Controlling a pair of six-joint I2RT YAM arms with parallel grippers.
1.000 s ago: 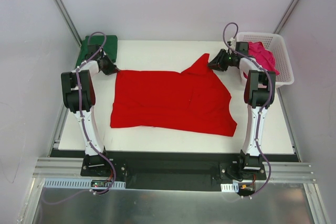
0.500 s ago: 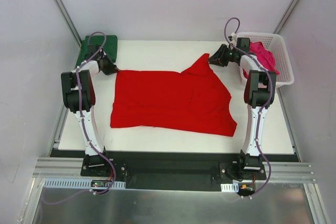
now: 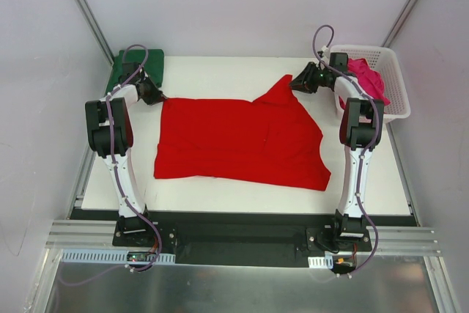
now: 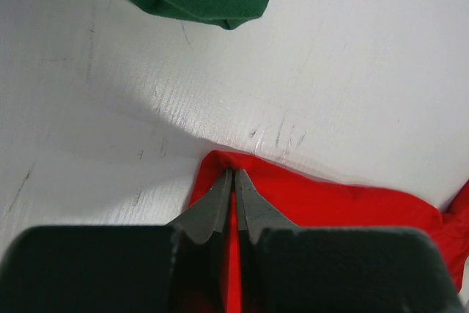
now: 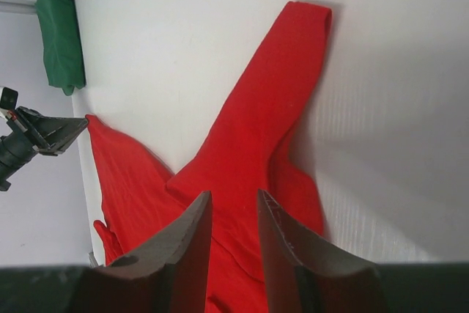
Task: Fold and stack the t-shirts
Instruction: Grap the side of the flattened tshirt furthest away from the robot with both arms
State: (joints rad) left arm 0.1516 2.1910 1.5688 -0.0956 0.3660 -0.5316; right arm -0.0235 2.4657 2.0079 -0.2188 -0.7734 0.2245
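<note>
Red t-shirt (image 4: 330,203) pinched by left pincer (image 4: 233,175); overhead unclear

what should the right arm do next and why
Probably lower the right gripper onto the far sleeve of the red t-shirt and close. Its jaws stand open above the cloth, while the left gripper is shut on the other far corner.

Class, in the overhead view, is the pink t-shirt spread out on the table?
No, the pink t-shirt lies bunched inside the white basket.
</note>
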